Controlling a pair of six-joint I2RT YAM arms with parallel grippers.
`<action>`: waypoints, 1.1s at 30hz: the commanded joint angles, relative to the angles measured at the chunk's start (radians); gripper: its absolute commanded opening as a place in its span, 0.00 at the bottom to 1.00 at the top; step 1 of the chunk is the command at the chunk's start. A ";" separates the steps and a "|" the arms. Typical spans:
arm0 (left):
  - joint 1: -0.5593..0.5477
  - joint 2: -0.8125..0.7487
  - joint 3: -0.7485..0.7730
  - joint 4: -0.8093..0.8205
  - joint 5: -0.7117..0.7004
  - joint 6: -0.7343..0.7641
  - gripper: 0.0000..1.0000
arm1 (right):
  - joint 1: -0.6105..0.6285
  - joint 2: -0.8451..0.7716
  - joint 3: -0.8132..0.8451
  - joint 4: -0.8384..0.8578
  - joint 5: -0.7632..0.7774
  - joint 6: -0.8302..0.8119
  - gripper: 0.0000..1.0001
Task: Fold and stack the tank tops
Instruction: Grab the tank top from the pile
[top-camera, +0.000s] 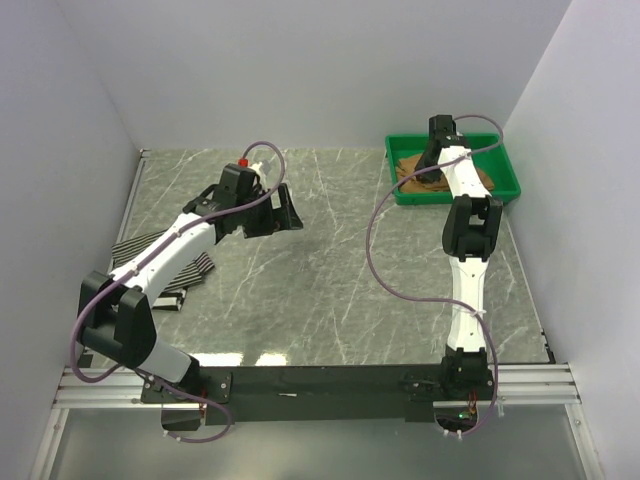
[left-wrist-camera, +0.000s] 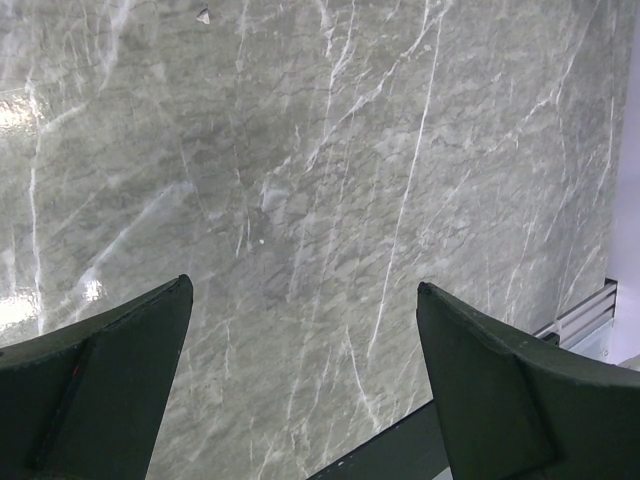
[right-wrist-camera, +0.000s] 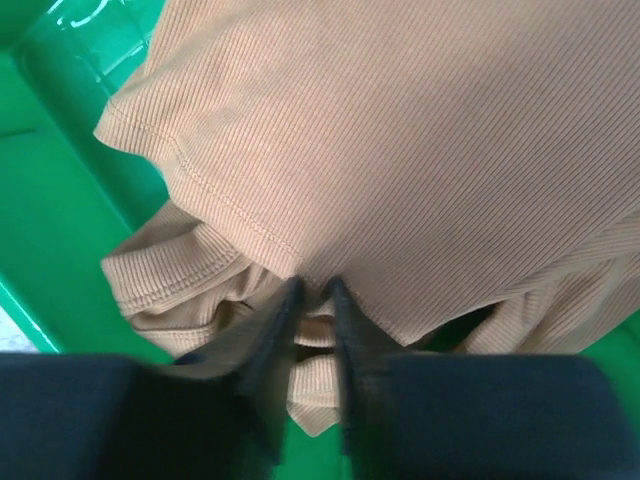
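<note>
The tan tank top (top-camera: 408, 170) (right-wrist-camera: 400, 150) lies bunched in the green tray (top-camera: 508, 172) (right-wrist-camera: 50, 200) at the far right corner of the tabletop (top-camera: 330, 270). The right arm reaches into the tray, and the right claw (top-camera: 432, 166) (right-wrist-camera: 312, 290) has its fingers (right-wrist-camera: 272, 335) drawn nearly together, pinching the top's stitched hem where the ribbed cloth folds over itself. The striped tank tops (top-camera: 192, 268) lie in a flat heap at the tabletop's left edge, partly hidden under the left arm, so I cannot tell one from the other. The left claw (top-camera: 283, 210) (left-wrist-camera: 300, 300) hangs over bare marble near the middle, spread wide and holding nothing.
</note>
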 joint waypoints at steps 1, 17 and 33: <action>-0.003 0.011 0.052 0.042 0.037 0.018 0.99 | -0.003 0.018 0.025 -0.006 -0.033 0.002 0.23; -0.003 0.026 0.084 0.042 0.029 0.016 0.99 | -0.001 -0.224 -0.073 0.265 0.004 0.017 0.00; 0.023 -0.038 0.063 0.081 -0.017 -0.048 0.98 | 0.166 -0.646 0.101 0.365 -0.013 -0.074 0.00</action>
